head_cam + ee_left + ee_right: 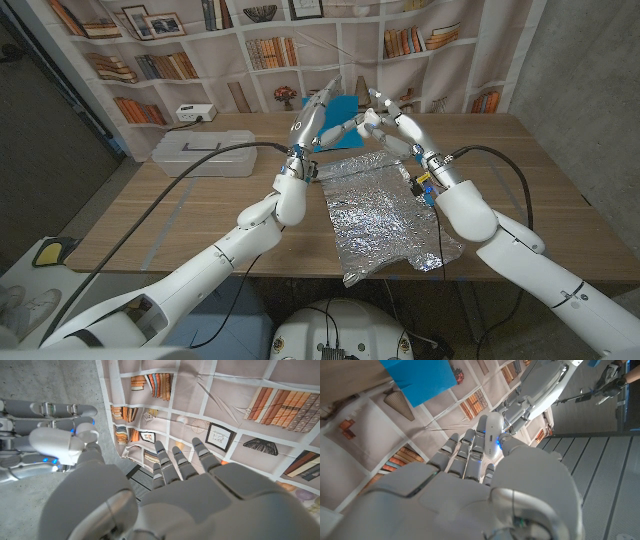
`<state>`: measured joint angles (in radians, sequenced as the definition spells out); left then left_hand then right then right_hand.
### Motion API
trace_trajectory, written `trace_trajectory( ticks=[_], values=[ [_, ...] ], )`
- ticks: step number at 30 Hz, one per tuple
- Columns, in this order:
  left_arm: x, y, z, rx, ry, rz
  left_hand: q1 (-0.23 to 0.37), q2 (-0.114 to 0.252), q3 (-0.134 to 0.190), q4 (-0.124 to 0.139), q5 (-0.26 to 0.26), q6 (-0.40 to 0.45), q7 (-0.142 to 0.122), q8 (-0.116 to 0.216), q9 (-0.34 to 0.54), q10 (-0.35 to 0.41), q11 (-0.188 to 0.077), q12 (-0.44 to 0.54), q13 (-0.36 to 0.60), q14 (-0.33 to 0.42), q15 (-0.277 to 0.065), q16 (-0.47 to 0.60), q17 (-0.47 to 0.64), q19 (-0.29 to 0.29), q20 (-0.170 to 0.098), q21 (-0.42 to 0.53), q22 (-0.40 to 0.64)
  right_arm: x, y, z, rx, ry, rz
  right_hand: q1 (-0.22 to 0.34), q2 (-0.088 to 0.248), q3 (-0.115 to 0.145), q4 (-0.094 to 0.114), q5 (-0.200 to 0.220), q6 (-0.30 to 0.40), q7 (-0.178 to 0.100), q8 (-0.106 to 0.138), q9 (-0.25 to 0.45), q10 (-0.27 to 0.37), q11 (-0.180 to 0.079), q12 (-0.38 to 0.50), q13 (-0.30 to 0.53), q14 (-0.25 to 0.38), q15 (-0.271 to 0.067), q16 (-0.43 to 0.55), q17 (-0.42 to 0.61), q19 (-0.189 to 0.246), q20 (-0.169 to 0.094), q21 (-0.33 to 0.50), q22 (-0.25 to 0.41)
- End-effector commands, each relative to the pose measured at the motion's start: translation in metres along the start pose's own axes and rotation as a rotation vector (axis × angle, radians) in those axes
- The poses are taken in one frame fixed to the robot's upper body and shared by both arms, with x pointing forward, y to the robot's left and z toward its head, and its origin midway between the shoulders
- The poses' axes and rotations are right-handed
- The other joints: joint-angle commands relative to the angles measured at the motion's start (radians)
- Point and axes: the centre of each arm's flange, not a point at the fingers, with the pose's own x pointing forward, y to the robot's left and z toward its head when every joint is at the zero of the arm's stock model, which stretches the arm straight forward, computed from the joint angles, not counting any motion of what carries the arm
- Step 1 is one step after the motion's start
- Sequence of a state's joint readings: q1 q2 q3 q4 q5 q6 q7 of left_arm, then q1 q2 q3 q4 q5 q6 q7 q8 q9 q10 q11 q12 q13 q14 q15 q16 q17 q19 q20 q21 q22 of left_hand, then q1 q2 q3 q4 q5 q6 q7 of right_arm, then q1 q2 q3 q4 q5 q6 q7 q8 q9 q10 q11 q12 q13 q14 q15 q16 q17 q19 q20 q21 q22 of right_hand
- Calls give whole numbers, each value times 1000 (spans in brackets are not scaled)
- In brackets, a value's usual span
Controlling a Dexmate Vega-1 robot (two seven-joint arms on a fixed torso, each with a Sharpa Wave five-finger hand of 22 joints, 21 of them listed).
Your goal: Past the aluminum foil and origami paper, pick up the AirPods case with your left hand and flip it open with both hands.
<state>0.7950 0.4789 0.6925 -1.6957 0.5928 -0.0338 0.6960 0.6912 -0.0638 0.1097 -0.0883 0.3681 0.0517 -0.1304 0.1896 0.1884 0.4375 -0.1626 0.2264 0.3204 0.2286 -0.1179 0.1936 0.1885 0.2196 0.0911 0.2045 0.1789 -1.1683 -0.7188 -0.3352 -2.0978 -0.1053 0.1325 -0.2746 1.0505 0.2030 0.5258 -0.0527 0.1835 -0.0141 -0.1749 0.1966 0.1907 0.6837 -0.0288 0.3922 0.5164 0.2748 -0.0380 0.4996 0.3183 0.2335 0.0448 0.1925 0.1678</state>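
**Both robot hands up over the far side of the desk, case in the middle**

So the AirPods case is up in the air past the far edge of the foil, sitting right where my two sets of fingers meet. It's tiny from the head view, honestly just a small white rounded thing. In my right wrist view it's the white rounded shape at my fingertips.

My left robot hand comes in from the left with its fingers stretched toward the case. My right robot hand reaches in from the other side, thumb and a fingertip pinching it. The right one actually carries it.

Below them the crinkled aluminum foil lies spread on the desk, and the blue origami paper sits just behind my hands. A clear plastic box sits off to the left, near the back edge.
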Motion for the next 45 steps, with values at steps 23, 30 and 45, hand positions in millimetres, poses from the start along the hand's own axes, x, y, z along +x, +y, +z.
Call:
trace_trajectory(
  ticks=[23, 30, 45],
  values=[
    [-27, 21, -5, -23, 47, 111, -19, 6, -12, 25, 13, -8, -16, 8, 4, -5, 3, 5, -4, -8, -12, 2, 4, 7, -18, -2, 4, -5, -3, -39, 333, 96, -60, 30, 0, 8, -15, 10, 34, -5, 11, 3, 171, -172, 27, 34, 24, -192, 9, 13, -2, 6, 2, 3],
    [-41, 30, -13, -28, 73, 135, -43, 42, -11, 49, 12, -6, -20, 9, 4, 0, 8, 7, -7, -6, -14, 5, 7, 7, -25, -1, 5, -6, 2, -36, 372, 103, -83, 31, 1, 6, -15, 10, 39, -6, 11, 3, 170, -171, 31, 40, 23, -191, 9, 15, -3, 4, 2, 3],
    [-61, 46, -31, -60, 84, 188, -52, 54, -15, 59, 9, -13, -20, 6, 3, 1, 8, 7, -10, -5, -13, 4, 6, 9, -28, -1, 5, -3, 20, -24, 386, 94, -97, 34, 0, 5, -13, 9, 38, -4, 9, 3, 167, -173, 37, 49, 21, -190, 7, 18, -6, 7, 1, 3]
  ],
)
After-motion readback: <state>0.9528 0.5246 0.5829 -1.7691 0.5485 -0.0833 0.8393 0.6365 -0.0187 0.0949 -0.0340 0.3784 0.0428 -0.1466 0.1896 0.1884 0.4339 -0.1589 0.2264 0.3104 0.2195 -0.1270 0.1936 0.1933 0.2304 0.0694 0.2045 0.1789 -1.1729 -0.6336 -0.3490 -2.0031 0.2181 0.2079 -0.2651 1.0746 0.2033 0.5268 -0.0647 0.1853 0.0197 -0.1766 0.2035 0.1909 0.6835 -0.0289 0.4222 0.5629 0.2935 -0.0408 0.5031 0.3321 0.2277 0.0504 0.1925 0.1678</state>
